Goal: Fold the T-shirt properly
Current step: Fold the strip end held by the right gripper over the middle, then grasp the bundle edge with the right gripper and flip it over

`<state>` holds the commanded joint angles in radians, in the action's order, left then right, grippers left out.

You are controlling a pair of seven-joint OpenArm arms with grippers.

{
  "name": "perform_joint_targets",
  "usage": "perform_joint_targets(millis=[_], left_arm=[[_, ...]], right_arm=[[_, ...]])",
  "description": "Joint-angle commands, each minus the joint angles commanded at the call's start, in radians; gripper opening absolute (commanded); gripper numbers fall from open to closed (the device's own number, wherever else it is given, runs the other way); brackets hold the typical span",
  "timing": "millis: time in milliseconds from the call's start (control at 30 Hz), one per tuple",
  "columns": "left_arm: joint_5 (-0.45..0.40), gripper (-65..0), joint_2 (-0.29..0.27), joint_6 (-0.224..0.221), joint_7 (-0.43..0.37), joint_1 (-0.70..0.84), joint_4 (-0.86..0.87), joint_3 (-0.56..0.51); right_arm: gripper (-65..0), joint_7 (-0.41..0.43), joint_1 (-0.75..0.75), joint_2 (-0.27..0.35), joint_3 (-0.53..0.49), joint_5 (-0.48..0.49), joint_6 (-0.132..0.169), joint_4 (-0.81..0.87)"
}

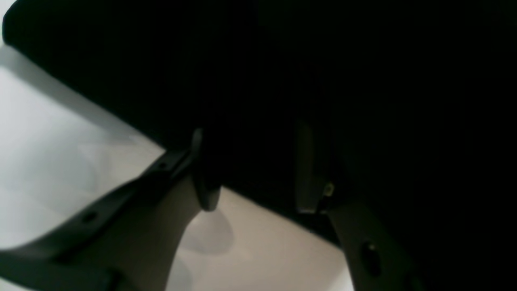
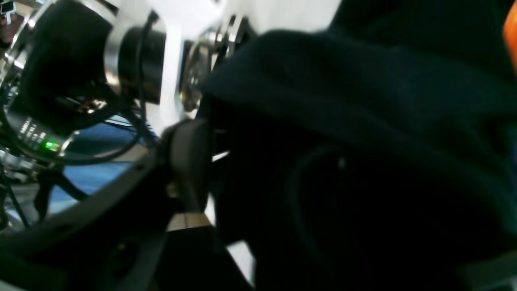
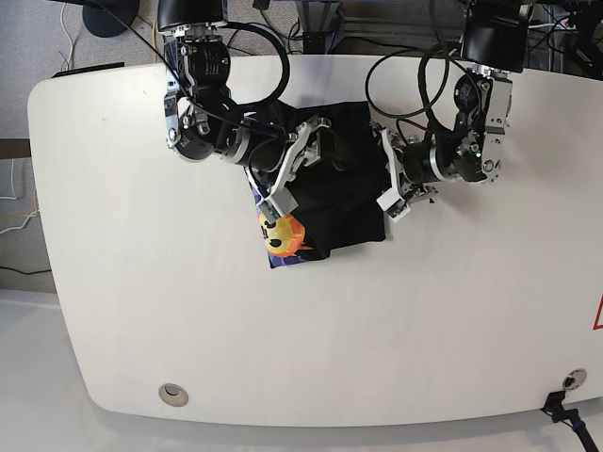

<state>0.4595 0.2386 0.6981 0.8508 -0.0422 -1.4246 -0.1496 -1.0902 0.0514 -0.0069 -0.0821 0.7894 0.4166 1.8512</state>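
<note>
The black T-shirt (image 3: 339, 184) lies bunched in a rough rectangle on the white table (image 3: 141, 282), its sun print (image 3: 283, 235) showing at the front-left corner. My left gripper (image 3: 389, 184) sits at the shirt's right edge. In the left wrist view its fingers (image 1: 207, 178) stand part-way open, with dark cloth (image 1: 323, 81) filling the gap of the left gripper (image 1: 258, 182). My right gripper (image 3: 283, 184) rests at the shirt's left edge. In the right wrist view a fold of the T-shirt (image 2: 363, 101) drapes over the right gripper (image 2: 242, 173). One finger (image 2: 190, 161) shows and the other is hidden.
Cables and the two arm bases (image 3: 193, 56) crowd the table's far edge. A round hole (image 3: 171, 393) sits near the front left and a fitting (image 3: 569, 379) at the front right. The other arm's joint (image 2: 133, 52) fills the right wrist view's upper left.
</note>
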Motion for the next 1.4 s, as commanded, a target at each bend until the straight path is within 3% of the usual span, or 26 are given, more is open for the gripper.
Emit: perform_joint_targets(millis=[100,167,400,567,633,833,1000,1233,1400], left_arm=[[0.000,-39.2,0.011,0.000,0.000,-0.014,-0.002,0.002],[0.000,-39.2,0.049,0.000,0.000,-0.031,-0.025,0.003],[0.000,-39.2,0.195,0.000,0.002,-0.046,-0.157,0.003],[0.000,-39.2,0.247,0.000,0.003,-0.052,-0.226,0.018],[0.000,-39.2,0.255,0.000,0.003,-0.048,-0.258,0.057],[-0.003,-39.2,0.270,0.000,0.005,0.002,-0.284,0.117],[-0.003,-39.2,0.295,0.000,-0.003,0.072,-0.284,0.120],[-0.089,-43.7,0.318,0.000,-0.005,0.107,-0.292,0.121],[-0.095,-43.7,0.319,0.000,-0.005,0.107,-0.292,0.121]], right_arm=[[-27.4,-0.005,-0.049,-0.008,-0.018,0.002,-0.021,0.029],[-27.4,-0.005,-0.087,-0.026,-0.052,0.000,-0.048,0.023],[-27.5,0.000,-0.201,-0.103,-0.130,-0.005,-0.054,-0.066],[-27.5,0.002,-0.298,-0.132,-0.141,-0.098,-0.054,-0.132],[-27.5,0.000,-0.298,-0.106,-0.140,-0.152,-0.051,-0.132],[-27.5,0.000,-0.204,0.104,-0.141,-0.213,-0.055,-0.040],[-27.4,0.000,-0.084,0.203,-0.137,-0.305,-0.052,0.098],[-27.5,0.003,0.002,0.190,-0.141,-0.305,-0.048,0.130],[-27.7,0.043,0.023,0.184,-0.143,-0.305,-0.048,0.127]])
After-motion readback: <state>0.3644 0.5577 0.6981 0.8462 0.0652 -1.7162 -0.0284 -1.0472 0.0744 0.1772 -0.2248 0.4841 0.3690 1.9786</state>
